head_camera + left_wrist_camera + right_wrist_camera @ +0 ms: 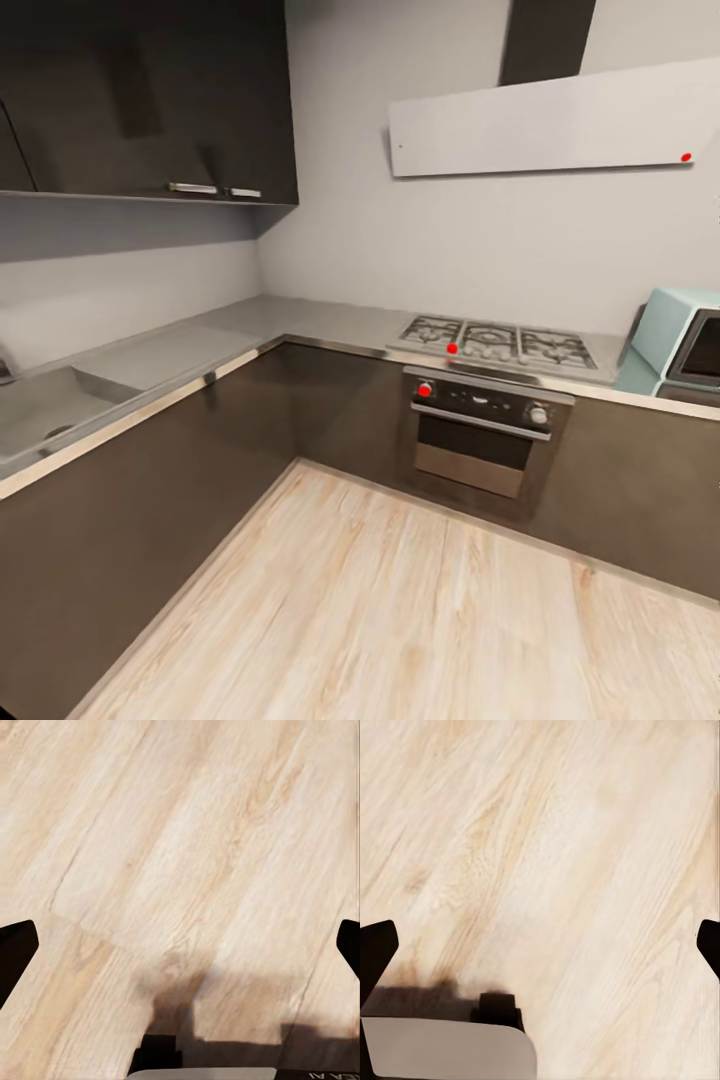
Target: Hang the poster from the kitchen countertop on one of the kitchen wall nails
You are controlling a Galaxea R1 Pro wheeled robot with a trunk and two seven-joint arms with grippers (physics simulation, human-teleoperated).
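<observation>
The kitchen countertop point(300, 325) is a grey L-shaped worktop with a shiny front edge, running along the left wall and the back wall in the head view. A square sink point(45, 410) is set into its left run. The poster is out of view. In the left wrist view my left gripper point(180, 945) hangs over pale wood floor, its dark fingertips point(15, 945) far apart and nothing between them. My right gripper point(540, 945) is open in the same way over the floor, holding nothing.
A gas hob point(495, 343) sits in the back run above a built-in oven point(485, 440). A teal microwave point(685, 345) stands at the far right. Dark wall cabinets point(150, 100) hang at upper left, a flat hood point(545, 125) over the hob. Wood floor point(400, 600) lies open ahead.
</observation>
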